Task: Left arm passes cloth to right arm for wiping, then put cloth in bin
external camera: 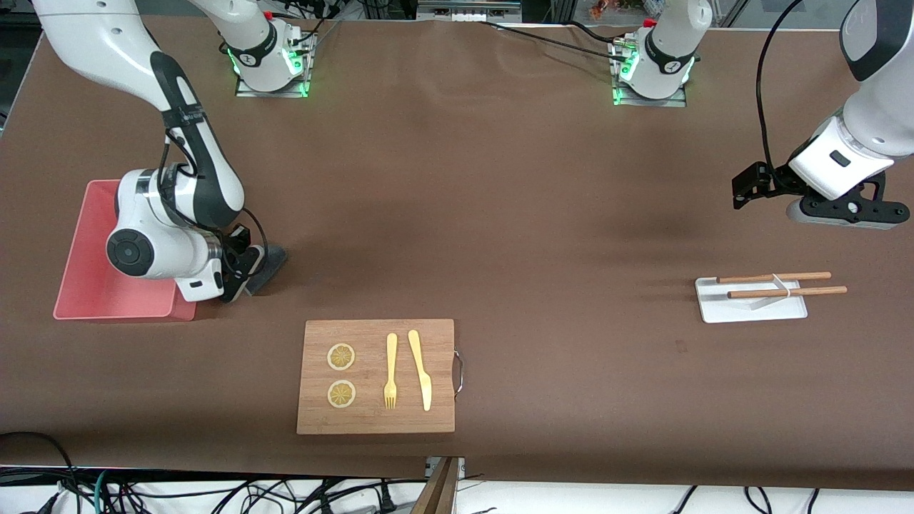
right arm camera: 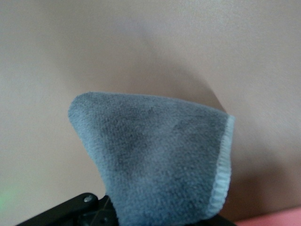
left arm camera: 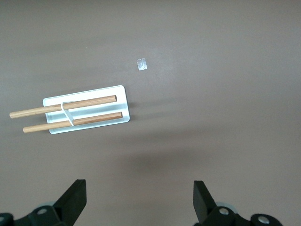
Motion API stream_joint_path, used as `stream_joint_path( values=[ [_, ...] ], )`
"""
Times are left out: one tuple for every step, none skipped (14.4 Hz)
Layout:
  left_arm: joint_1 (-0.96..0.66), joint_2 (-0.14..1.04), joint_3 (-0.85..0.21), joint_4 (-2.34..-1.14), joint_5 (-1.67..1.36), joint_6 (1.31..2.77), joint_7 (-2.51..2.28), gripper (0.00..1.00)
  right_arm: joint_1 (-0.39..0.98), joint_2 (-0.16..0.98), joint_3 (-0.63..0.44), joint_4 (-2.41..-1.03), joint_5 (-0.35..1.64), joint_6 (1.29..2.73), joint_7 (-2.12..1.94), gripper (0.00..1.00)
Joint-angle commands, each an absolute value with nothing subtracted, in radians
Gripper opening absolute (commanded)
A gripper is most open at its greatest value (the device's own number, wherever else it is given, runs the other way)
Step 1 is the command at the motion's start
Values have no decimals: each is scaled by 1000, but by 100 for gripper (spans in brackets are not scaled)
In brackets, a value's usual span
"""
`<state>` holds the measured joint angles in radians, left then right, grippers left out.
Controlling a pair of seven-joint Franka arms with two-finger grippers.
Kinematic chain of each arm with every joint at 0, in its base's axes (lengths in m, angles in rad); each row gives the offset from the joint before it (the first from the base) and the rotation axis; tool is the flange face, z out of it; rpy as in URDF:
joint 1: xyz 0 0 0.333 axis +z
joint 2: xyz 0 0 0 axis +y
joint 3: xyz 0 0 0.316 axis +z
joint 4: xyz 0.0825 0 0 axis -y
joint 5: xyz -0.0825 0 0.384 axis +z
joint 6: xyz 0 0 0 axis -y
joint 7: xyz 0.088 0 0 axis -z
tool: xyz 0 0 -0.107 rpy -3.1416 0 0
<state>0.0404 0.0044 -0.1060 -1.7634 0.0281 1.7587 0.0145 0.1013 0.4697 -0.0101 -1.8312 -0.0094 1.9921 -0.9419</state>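
Cloth [external camera: 268, 263] is pinched in the right gripper [external camera: 241, 280], fingers clamped tight on one end; the rest of the dark grey fabric spreads out from the jaws low over the brown table [external camera: 500, 214], just beside the bin [external camera: 86, 285] (whether it actually touches the table I cannot tell). Right wrist view is mostly cloth [right arm camera: 155, 165]: fuzzy grey pile, paler stitched hem along one edge, a sliver of pink bin [right arm camera: 273, 220] at the frame corner.

Bin is the pink low-walled tub at the right arm's end of the table; the right arm's wrist hangs over its edge.

Left gripper [external camera: 746, 187] hovers up in the air at the left arm's end of the table, waiting; jaws spread wide, nothing between the fingers [left arm camera: 73, 200]. Below it in the left wrist view: a small flat white tray [left arm camera: 120, 94] with two wooden sticks [left arm camera: 66, 104] lying across it side by side, overhanging one edge; a small pale scrap [left arm camera: 141, 64] on the table near the tray.

Wooden board [external camera: 376, 376] sits nearer the front camera, between the two ends; on it two lemon slices [external camera: 341, 357], a yellow fork [external camera: 390, 371] and a yellow knife [external camera: 420, 369] side by side; metal handle [external camera: 458, 371] on the board's edge toward the left arm's end.
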Motion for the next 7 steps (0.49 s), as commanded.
stream_joint_path(
  values=[
    [44,3,-109,-1753,21,1743,25,100,94,341,3,-1824,-64,1880,-948,0],
    [44,3,-109,-1753,21,1743,25,100,91,298,3,-1821,-63,1847,-948,0],
    [44,3,-109,-1753,21,1743,25,100,84,252,3,-1821,-63,1824,-951,0],
    [44,3,-109,-1753,21,1743,25,100,74,209,3,-1819,-64,1781,-951,0],
    [44,3,-109,-1753,21,1743,23,100,60,175,3,-1821,-64,1738,-951,0],
    [44,3,-109,-1753,21,1743,25,100,28,149,3,-1825,-69,1711,-954,0],
    [44,3,-109,-1753,21,1743,25,100,-6,135,3,-1832,-75,1688,-956,0]
  ],
)
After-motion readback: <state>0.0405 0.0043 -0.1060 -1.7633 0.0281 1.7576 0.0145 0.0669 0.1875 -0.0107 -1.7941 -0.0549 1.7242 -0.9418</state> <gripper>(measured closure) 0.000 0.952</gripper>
